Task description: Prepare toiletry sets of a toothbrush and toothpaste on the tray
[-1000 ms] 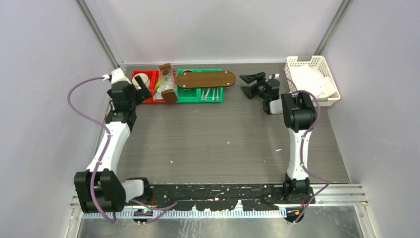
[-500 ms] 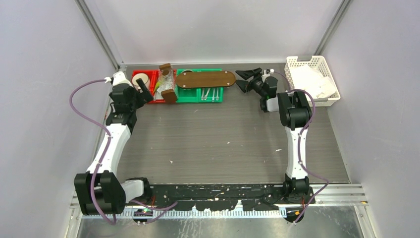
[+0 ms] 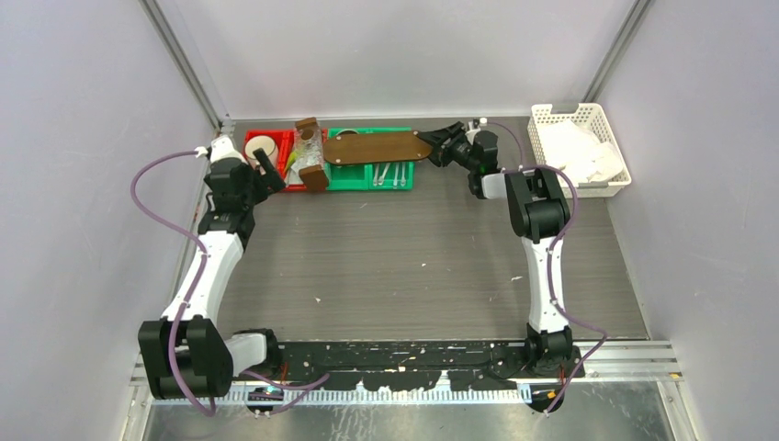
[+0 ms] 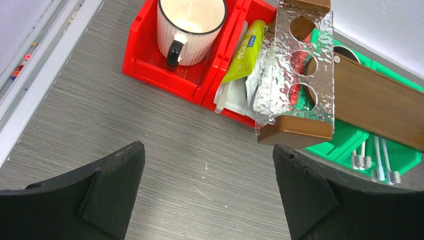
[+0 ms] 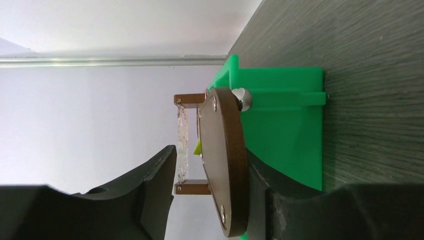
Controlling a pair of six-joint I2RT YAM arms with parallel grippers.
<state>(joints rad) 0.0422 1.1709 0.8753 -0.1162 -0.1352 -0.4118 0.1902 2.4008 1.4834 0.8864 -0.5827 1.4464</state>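
Note:
A brown oval wooden tray [image 3: 381, 147] lies across the top of a green bin [image 3: 354, 176] at the back. My right gripper [image 3: 432, 147] straddles its right end. In the right wrist view the tray [image 5: 227, 165] stands edge-on between the fingers: one finger touches its underside, the other is a small gap away from its top face, so the gripper [image 5: 212, 165] is open. A yellow-green toothpaste tube [image 4: 245, 50] and whitish tubes [image 4: 235, 95] lie in a red bin [image 4: 170, 80]. Slim pale toothbrushes [image 4: 377, 160] lie in the green bin. My left gripper [image 4: 207, 165] hangs wide open over bare table, just in front of the red bin.
A white ribbed mug [image 4: 190, 27] stands in the left red bin. A clear textured rack with round holes and wooden end blocks [image 4: 295, 65] sits between the red and green bins. A white lattice basket [image 3: 611, 184] holding white cloths stands at the back right.
My right gripper has travelled left from near the basket to the tray's right end, and its jaws have narrowed around it. The left arm has barely moved.

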